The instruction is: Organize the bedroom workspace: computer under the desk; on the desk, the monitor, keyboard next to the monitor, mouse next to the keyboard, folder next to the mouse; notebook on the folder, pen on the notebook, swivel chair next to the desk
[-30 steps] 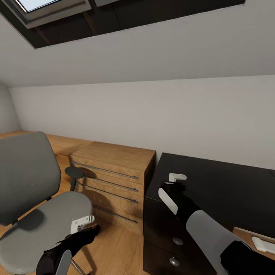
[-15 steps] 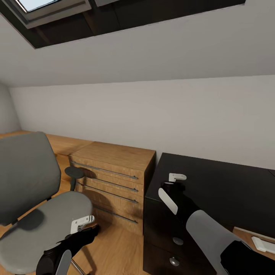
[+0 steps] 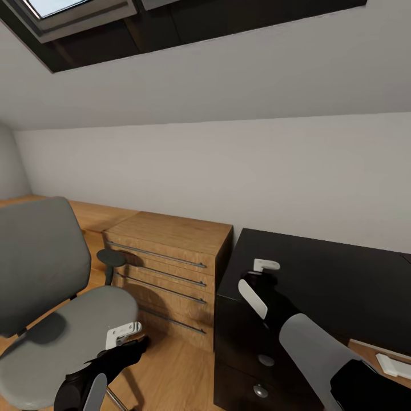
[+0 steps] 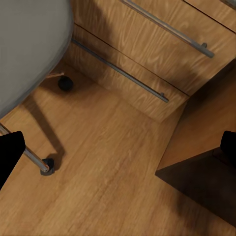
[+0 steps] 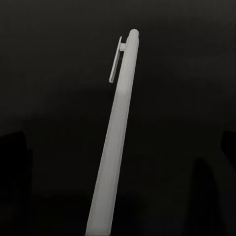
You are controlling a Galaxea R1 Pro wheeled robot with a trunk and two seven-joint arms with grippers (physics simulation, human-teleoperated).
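Sloping down over the whole scene in the head view, the grey ceiling (image 3: 228, 85) meets a pale wall, with a dark-framed skylight (image 3: 74, 17) above. Below the right gripper (image 3: 264, 266) lies the flat top of a black drawer unit (image 3: 337, 279) with round silver knobs; beside it stands a light-wood chest of drawers (image 3: 171, 262). The swivel chair (image 3: 51, 285) sits just by the left gripper (image 3: 123, 334), its grey seat nearly under the fingers.

From the left wrist, the chair's seat edge, a chrome leg and a caster (image 4: 47, 164) show over the wood floor (image 4: 108, 187); its dark fingertips sit at opposite edges, spread wide with nothing between.

From the right wrist, the pen (image 5: 115, 142) appears, a pale stick with a clip, lying between the open fingers on the black surface, not held.
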